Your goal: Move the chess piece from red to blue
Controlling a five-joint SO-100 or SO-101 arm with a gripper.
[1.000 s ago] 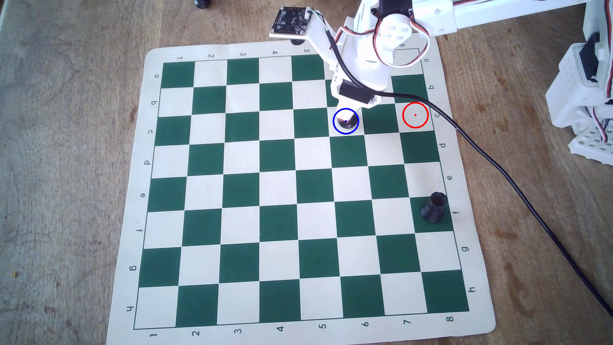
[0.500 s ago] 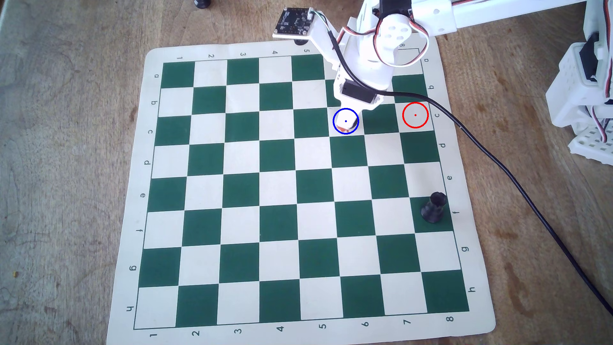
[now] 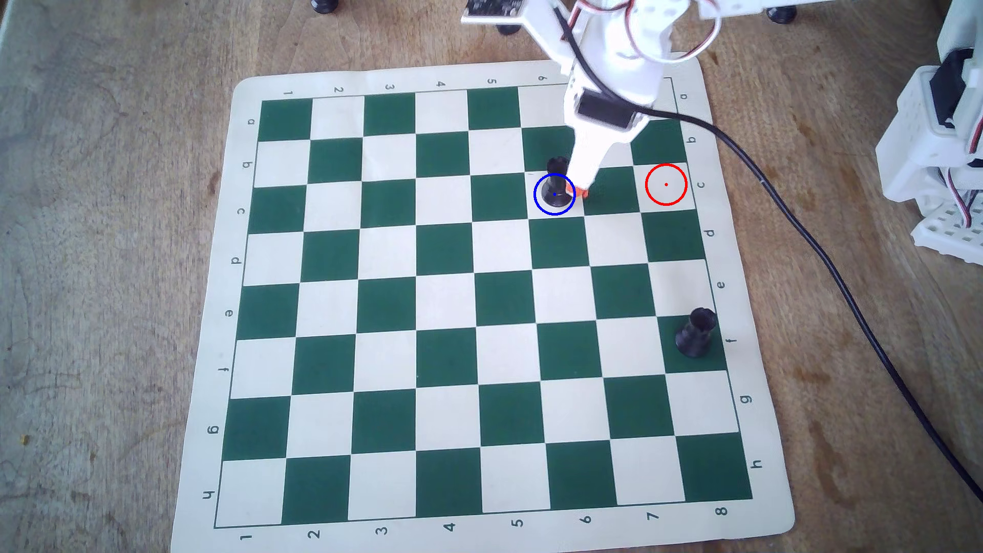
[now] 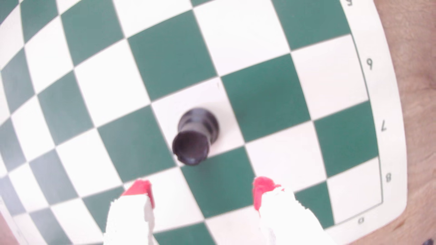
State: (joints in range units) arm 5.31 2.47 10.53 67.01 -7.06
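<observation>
The black chess piece (image 3: 556, 183) stands upright on a white square, its base inside the blue circle (image 3: 536, 204). The red circle (image 3: 666, 184) two squares to its right holds nothing. My gripper (image 3: 577, 191) hovers just right of the piece, open, with red-tipped white fingers. In the wrist view the chess piece (image 4: 195, 135) stands free ahead of the gripper (image 4: 203, 188), whose two fingertips (image 4: 139, 188) are wide apart and hold nothing.
A second black piece (image 3: 696, 332) stands on a green square near the right edge of the green-and-white board (image 3: 404, 298). A black cable (image 3: 830, 260) trails across the board's right side. More dark pieces (image 3: 324, 5) sit off the board's top edge. The arm's base (image 3: 936, 159) is at right.
The gripper, earlier covering the piece over the blue circle, has opened and pulled back up and right. The piece now stands alone in the blue circle.
</observation>
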